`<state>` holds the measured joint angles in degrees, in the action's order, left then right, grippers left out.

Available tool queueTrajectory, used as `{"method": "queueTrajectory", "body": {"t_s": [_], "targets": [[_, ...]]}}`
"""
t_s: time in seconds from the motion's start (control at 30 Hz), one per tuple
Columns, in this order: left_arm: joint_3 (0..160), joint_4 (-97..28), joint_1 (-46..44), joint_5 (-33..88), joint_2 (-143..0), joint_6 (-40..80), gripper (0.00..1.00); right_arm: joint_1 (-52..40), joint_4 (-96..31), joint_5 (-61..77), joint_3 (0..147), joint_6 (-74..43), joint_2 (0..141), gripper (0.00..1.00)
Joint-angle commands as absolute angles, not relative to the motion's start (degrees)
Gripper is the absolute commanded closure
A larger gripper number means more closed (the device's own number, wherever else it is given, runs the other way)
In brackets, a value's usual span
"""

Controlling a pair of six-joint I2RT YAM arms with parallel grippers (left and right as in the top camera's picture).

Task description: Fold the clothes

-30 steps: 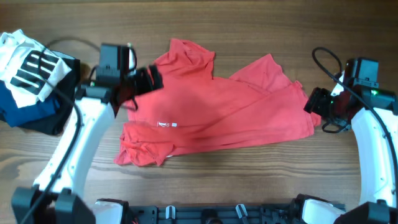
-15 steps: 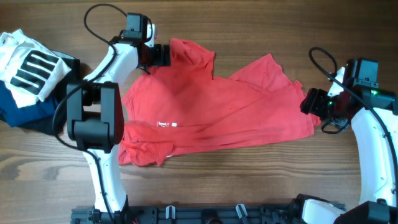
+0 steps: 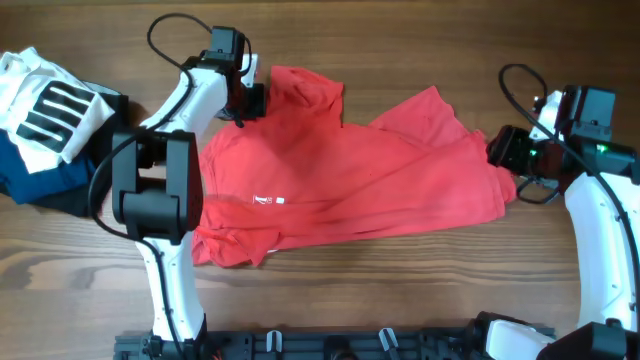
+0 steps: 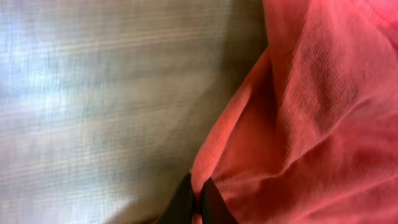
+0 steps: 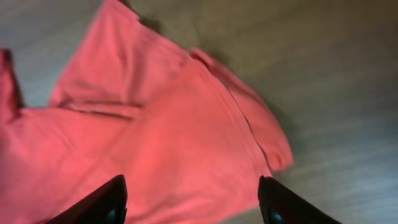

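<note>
Wooden table (image 3: 400, 40) takes up the whole view. The red T-shirt (image 3: 350, 180) lies rumpled across the middle of it, only partly spread out. A pile of garments (image 3: 45, 130), striped white one on top, sits at the left edge. The left gripper (image 3: 252, 100) is clenched on the shirt's upper-left edge. The right gripper (image 3: 497, 152) hangs at the shirt's right end, fingers spread, grasping nothing.

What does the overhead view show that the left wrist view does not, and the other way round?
Only overhead: the whole red T-shirt with its white tag, the garment pile at the table's left, and the right end effector at the shirt's right edge. Only the left wrist: the left end effector seen close, its tips shut on a fold of the shirt's edge. Both: red fabric and the wooden table.
</note>
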<state>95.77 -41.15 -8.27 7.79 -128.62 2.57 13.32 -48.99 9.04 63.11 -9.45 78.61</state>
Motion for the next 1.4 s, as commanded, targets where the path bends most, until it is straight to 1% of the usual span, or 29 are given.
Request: {"method": "queueTrajectory", "body": {"t_s": [0.0, 0.1, 0.13, 0.2, 0.33, 0.5, 0.7, 0.9, 0.93, 0.97, 1.07, 1.1, 1.23, 1.37], "targets": [[95.5, -45.1, -5.6, 11.3, -121.4, 9.9, 0.96, 11.9, -44.7, 17.5, 63.3, -3.4, 82.0, 0.28], [95.5, -51.1, -2.9, 13.3, -116.8, 17.5, 0.96, 9.4, -42.5, 17.9, 67.0, -1.4, 90.2, 0.21], [95.5, -53.5, -2.0, 14.6, -115.8, 18.0, 0.96, 8.8, -41.6, 17.8, 69.1, -1.0, 93.6, 0.18], [95.5, -57.9, -0.9, 16.3, -114.3, 18.5, 0.96, 8.3, -39.5, 17.8, 72.6, -0.9, 98.9, 0.17], [95.5, -64.8, -0.2, 18.8, -112.7, 18.5, 0.96, 6.9, -34.0, 18.1, 80.3, -0.9, 111.0, 0.17], [95.5, -68.5, -1.1, 19.0, -112.5, 18.5, 0.96, 3.4, -23.8, 18.1, 83.0, -2.3, 119.7, 0.18], [95.5, -71.9, -1.4, 18.6, -112.5, 18.5, 0.96, -0.6, -14.4, 16.3, 83.0, -6.6, 124.8, 0.20], [95.5, -72.2, -1.4, 18.6, -112.5, 18.4, 0.96, -0.8, -12.6, 12.8, 83.0, -7.5, 125.7, 0.25], [95.5, -72.3, -1.4, 18.6, -112.5, 18.4, 0.96, -0.8, -12.5, 12.9, 83.0, -7.5, 125.9, 0.27], [95.5, -72.7, -1.4, 18.6, -112.5, 18.3, 0.96, -0.9, -12.8, 12.9, 83.0, -7.7, 126.7, 0.39], [95.5, -73.0, -1.4, 17.9, -112.5, 18.3, 0.96, -0.8, -14.6, 12.9, 83.0, -9.1, 128.0, 0.90], [95.5, -73.1, -1.4, 17.6, -112.5, 18.3, 0.96, -0.8, -15.5, 12.9, 83.0, -9.1, 128.0, 0.96], [95.5, -74.3, -1.4, 17.1, -112.5, 18.2, 0.96, -0.1, -21.9, 11.0, 84.1, -9.8, 125.3, 0.96], [95.5, -78.5, -1.4, 16.9, -112.5, 16.7, 0.96, 2.7, -31.2, 4.5, 86.5, -14.6, 116.9, 0.96]]}}
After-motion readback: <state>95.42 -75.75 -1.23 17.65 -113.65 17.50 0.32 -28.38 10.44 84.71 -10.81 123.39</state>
